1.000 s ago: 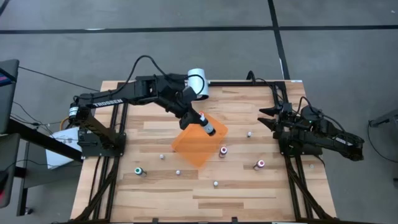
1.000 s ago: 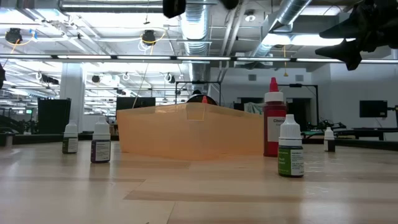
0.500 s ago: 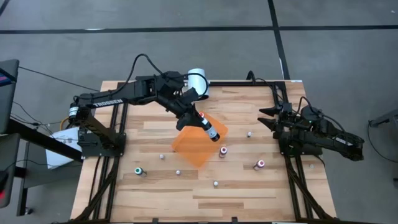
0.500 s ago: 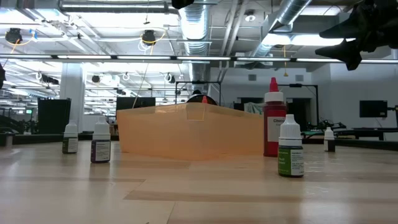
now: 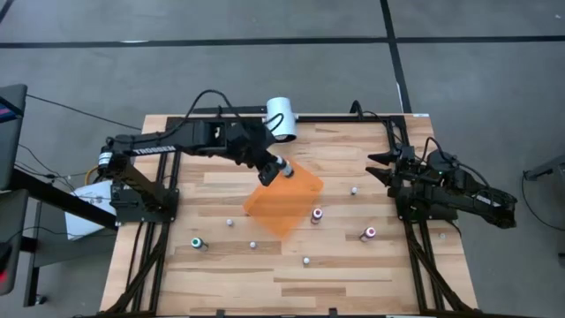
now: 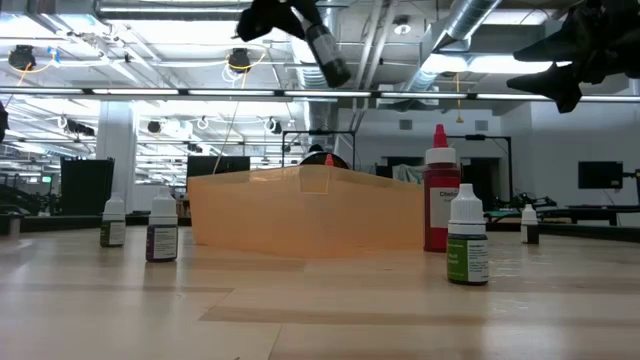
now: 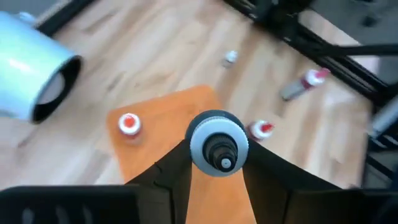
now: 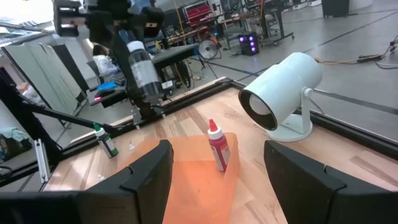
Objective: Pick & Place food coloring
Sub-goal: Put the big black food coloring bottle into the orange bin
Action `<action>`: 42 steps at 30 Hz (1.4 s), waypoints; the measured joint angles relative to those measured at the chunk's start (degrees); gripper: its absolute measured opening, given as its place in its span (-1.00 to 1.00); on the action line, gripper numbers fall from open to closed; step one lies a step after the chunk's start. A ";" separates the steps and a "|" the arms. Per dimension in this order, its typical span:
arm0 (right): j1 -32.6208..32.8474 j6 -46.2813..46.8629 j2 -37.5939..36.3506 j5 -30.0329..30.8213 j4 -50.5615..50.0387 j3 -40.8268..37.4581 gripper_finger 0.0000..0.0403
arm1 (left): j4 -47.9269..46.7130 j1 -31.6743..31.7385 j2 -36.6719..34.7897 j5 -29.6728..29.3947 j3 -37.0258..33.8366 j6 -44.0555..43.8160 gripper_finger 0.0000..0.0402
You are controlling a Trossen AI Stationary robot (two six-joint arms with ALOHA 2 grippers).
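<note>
My left gripper (image 5: 273,168) hangs above the far corner of the orange sheet (image 5: 284,205), shut on a dark food coloring bottle (image 6: 326,52) with a pale band. In the left wrist view one round grey end of this bottle (image 7: 217,144) faces the camera. A red bottle (image 8: 217,146) stands upright on the sheet. Several more small bottles stand on the wood, among them a green-topped one (image 5: 198,242) and two pink-topped ones (image 5: 316,215) (image 5: 369,234). My right gripper (image 5: 375,168) waits open, raised over the table's right side. My left gripper pinches the dark bottle between its two fingers (image 7: 177,168), one on each side of the round body just behind the grey end (image 7: 196,138). The fingers slant down from the table's left. The bottle hangs clear above the sheet, tilted, its free end (image 6: 338,76) lowest.
A white tube-shaped lamp (image 5: 281,117) stands at the far edge just behind the sheet. Black frame rails (image 5: 393,132) run along the far and right sides. Small bottles (image 5: 306,261) (image 5: 355,189) dot the wood near the sheet. Bare wood lies along the near edge.
My left gripper has turned at the wrist, tipped further down and sunk a little, coming into the low view from above. The bottle, earlier stretched out toward the table's right and near side, now points more steeply down, still clear of the sheet.
</note>
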 joint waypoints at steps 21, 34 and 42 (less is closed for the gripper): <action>-0.01 0.06 -0.02 -0.01 0.07 0.00 0.19 | 2.16 -4.64 15.77 -13.23 0.08 -1.82 -0.41; -0.04 0.06 0.00 0.02 -0.67 0.02 0.19 | 6.20 -4.37 24.20 -13.56 0.53 0.08 -0.41; -0.04 0.06 0.00 0.02 -0.63 0.02 0.19 | 8.46 -2.58 25.03 -13.79 0.55 1.24 -0.41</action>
